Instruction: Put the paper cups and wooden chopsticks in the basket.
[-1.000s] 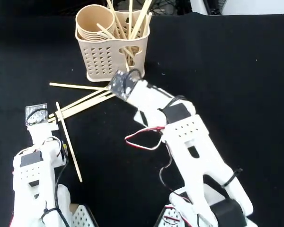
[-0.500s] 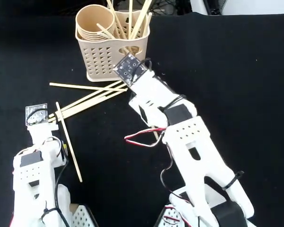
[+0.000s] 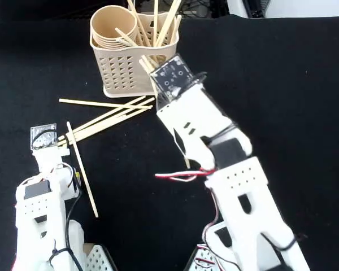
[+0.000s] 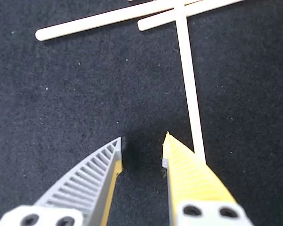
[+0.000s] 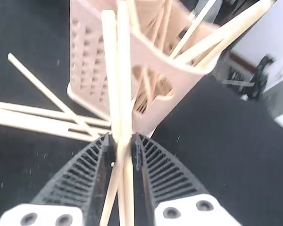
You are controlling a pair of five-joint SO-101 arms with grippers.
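On the tabletop [image 3: 282, 84], the basket [image 3: 133, 70] already holds the cups [image 3: 114, 27] and some chopsticks [image 3: 158, 20]. The right gripper [image 5: 121, 141], beside the basket, grasps a pair [image 5: 120, 70]. Several loose chopsticks [image 3: 101, 121] remain, with the left gripper [image 4: 142, 141] released beside one.

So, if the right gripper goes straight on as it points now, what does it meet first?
Probably the wall of the basket; the chopsticks held in the right gripper would touch it first, but depth is unclear.

Matt black cloth table [image 3: 282, 84], smooth beige plastic basket [image 3: 124, 70], pale wooden chopsticks [image 3: 101, 121], paper cups [image 3: 110, 25]
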